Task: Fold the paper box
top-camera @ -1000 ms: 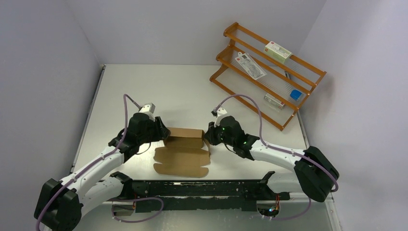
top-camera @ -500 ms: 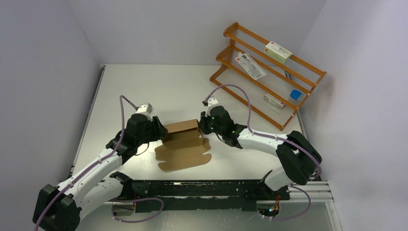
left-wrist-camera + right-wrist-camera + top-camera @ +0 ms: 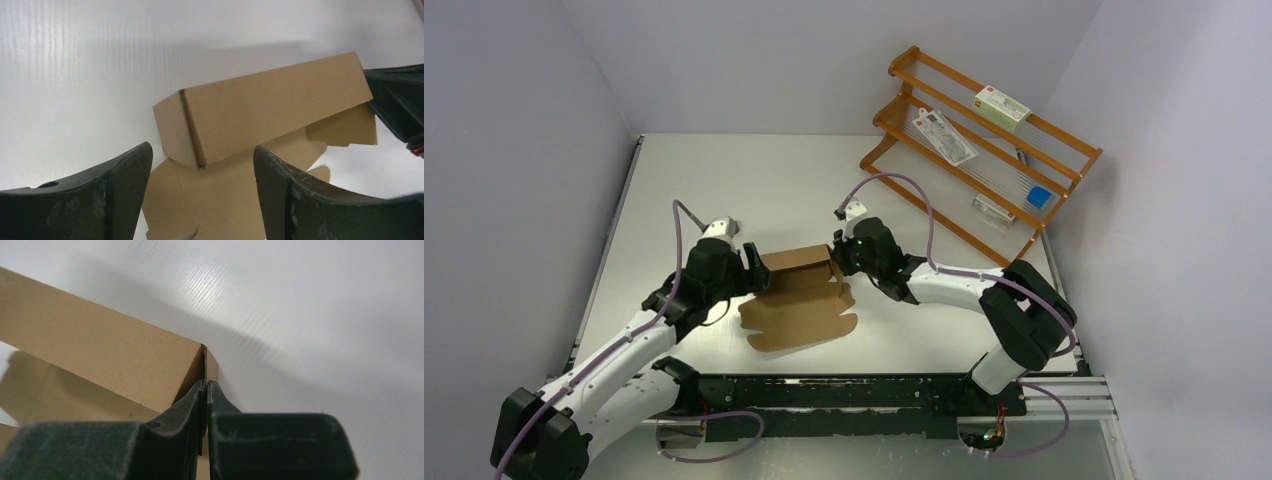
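Note:
The paper box (image 3: 796, 295) is brown cardboard, partly folded: its back wall stands up and a scalloped sheet lies flat in front on the white table. My left gripper (image 3: 759, 277) is at the box's left end, open, with nothing between its fingers. In the left wrist view the left gripper (image 3: 202, 155) straddles the raised left corner of the box (image 3: 270, 107) without touching it. My right gripper (image 3: 837, 262) is at the box's right end. In the right wrist view the right gripper (image 3: 206, 383) is shut on the thin end flap of the box (image 3: 100, 355).
An orange wire rack (image 3: 944, 205) leans at the back right, holding white printed packages (image 3: 1002, 105) and a small blue item (image 3: 1038, 197). A black rail (image 3: 844, 400) runs along the near edge between the arm bases. Walls close in on the left, back and right.
My left gripper has opened and let go of the box's left end. My right gripper has closed tighter on the right flap and moved left, turning and shifting the box leftward.

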Robot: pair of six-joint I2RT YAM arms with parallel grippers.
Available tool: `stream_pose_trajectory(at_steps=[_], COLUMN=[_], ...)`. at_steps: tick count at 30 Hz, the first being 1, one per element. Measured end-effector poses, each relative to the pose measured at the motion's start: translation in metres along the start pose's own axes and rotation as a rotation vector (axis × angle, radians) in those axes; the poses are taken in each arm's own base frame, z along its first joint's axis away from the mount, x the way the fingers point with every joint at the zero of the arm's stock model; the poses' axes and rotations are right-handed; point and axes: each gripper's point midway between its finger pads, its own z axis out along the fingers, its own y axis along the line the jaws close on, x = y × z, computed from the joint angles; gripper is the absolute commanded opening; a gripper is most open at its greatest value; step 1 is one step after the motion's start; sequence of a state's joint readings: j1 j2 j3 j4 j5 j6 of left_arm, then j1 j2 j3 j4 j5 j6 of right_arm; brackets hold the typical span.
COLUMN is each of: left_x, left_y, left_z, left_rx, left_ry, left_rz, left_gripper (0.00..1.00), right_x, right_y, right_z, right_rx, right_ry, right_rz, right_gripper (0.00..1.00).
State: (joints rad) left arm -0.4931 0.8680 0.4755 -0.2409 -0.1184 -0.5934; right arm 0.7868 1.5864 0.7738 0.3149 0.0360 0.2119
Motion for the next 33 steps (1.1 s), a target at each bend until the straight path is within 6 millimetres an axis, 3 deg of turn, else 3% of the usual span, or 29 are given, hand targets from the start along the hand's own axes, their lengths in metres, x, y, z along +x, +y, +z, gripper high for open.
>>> stream_pose_trajectory(at_steps=[4,9,11,13,16,23,33], left_x=[-0.018,-0.065,-0.083,-0.092,-0.086,-0.040,-0.034], left_y=[-0.002,-0.021,-0.031,-0.040,-0.047,-0.066,-0.088], left_z=[-0.007,-0.026,-0.032,-0.032,-0.022,0.004,0.024], left_rx=[-0.028,-0.020,-0.003,0.016,0.046,0.079,0.050], left_ry=[-0.028,-0.116,-0.145,-0.153,-0.109,0.053,0.064], left_rz=[0.022,0.060,0.070,0.078,0.095,0.205,0.373], left_gripper=[0.86,0.91,0.90,0.83,0.82,0.85,0.88], right_x=[0.000,-0.001,-0.001,-0.001,-0.001,-0.001,0.000], right_y=[-0.001,-0.002,-0.002,-0.001,0.000,0.005,0.010], right_z=[0.000,0.000,0.000,0.000,0.000,0.000,0.000], right_rx=[-0.001,-0.006,-0.008,-0.013,-0.020,-0.049,-0.077], right_ry=[-0.008,-0.009,-0.009,-0.009,-0.009,-0.008,-0.004], right_rz=[-0.032,-0.069,-0.079,-0.085,-0.087,-0.086,-0.080], right_gripper=[0.07,0.07,0.08,0.08,0.08,0.09,0.10])
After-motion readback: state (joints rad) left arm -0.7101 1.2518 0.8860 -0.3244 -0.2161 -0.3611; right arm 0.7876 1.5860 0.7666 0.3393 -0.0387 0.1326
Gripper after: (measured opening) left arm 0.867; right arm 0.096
